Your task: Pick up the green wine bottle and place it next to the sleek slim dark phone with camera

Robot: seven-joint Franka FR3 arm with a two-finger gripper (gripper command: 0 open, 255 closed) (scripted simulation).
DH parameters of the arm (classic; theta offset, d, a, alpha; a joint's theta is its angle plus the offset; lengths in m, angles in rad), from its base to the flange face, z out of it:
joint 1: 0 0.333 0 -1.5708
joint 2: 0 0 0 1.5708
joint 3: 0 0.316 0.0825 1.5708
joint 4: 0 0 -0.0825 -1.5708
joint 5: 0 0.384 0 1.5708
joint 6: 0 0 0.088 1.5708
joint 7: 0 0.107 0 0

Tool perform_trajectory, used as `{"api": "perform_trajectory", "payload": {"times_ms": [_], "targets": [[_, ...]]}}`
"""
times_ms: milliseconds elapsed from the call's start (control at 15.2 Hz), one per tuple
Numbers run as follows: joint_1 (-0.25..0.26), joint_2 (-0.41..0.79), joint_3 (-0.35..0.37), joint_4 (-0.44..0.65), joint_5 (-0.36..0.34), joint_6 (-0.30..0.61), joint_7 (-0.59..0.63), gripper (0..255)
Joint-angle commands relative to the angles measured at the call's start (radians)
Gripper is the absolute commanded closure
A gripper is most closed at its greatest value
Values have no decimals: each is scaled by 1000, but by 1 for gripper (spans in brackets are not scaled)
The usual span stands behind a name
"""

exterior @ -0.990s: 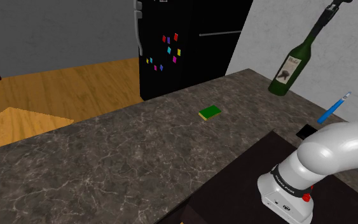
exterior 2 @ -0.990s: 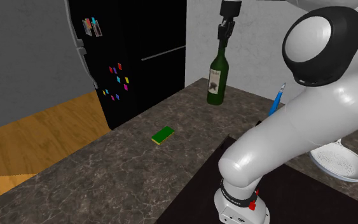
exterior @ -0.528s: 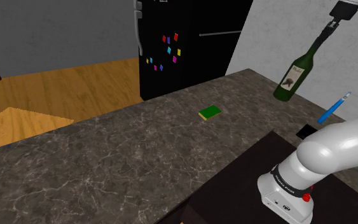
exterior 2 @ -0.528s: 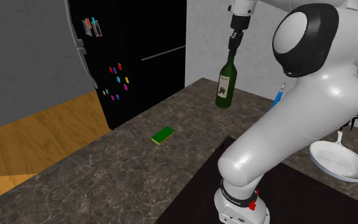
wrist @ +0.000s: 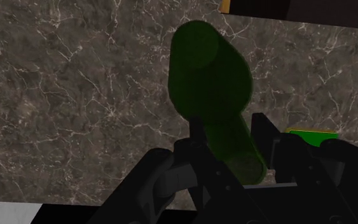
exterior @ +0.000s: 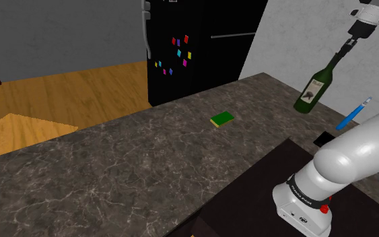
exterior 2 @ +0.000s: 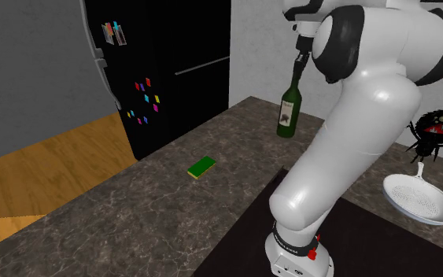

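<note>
The green wine bottle [exterior: 317, 86] hangs tilted over the far end of the dark stone counter [exterior: 114, 161], and my gripper [exterior: 350, 43] is shut on its neck from above. In the second exterior view the bottle [exterior 2: 289, 112] hangs under the gripper [exterior 2: 299, 61], beside the white arm. In the wrist view the bottle's body [wrist: 212, 95] stretches away from the gripper [wrist: 231, 149] over the counter. The slim dark phone [exterior: 324, 139] lies flat on the counter near the stand, below the bottle in the shoulder view.
A blue pen [exterior: 353, 114] lies to the right of bottle and phone. A small green pad [exterior: 222, 119] lies mid-counter. A black fridge [exterior: 201, 47] with coloured magnets stands behind. A white strainer [exterior 2: 419, 197] and a spider figure [exterior 2: 440, 130] sit at the second exterior view's right. The dark stand [exterior: 262, 195] fills the near corner.
The gripper has carried the bottle toward the shoulder view's right, closer to the pen and phone. The arm's upper links have swung to the left in the second exterior view. The bottle stays tilted.
</note>
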Motion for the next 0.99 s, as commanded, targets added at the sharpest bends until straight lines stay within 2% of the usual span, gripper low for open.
{"api": "perform_trajectory", "payload": {"times_ms": [0, 198, 396, 924], "targets": [[-8, 76, -55, 21, 53, 34, -75, 255], [-42, 205, -117, 59, 157, 72, -188, 255], [-108, 334, -139, 108, 266, 90, -292, 255], [-108, 342, -128, 7, 277, 195, -303, 255]]}}
